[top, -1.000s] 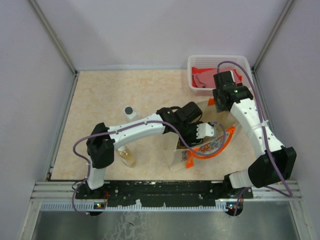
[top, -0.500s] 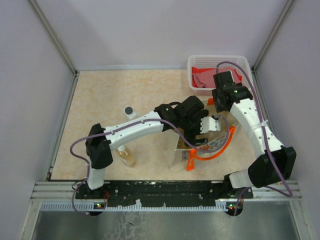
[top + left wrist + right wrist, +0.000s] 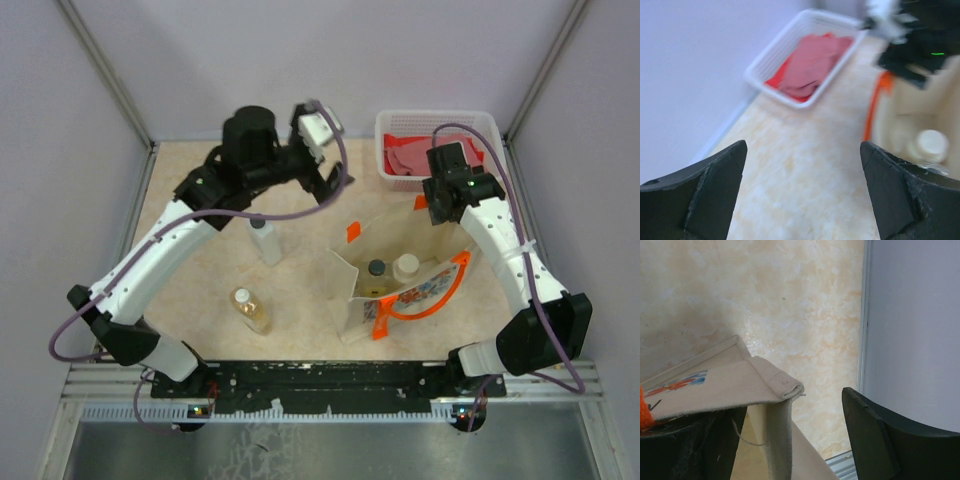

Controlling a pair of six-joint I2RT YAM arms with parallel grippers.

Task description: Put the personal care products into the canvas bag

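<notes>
Beige canvas bag [image 3: 348, 302] holds cream-capped bottle [image 3: 405, 265], dark-capped bottle [image 3: 376, 268].

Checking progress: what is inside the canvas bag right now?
Inside the canvas bag, a dark-capped bottle and a cream-capped bottle show their tops only; the bag's walls hide their bodies and anything lower down.

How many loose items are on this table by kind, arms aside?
Canvas bag: 1
Bottles: 4, with dark-capped bottle and cream-capped bottle inside the bag, white bottle and amber bottle outside it
Basket: 1
Red cloth: 1
Total: 7
</notes>
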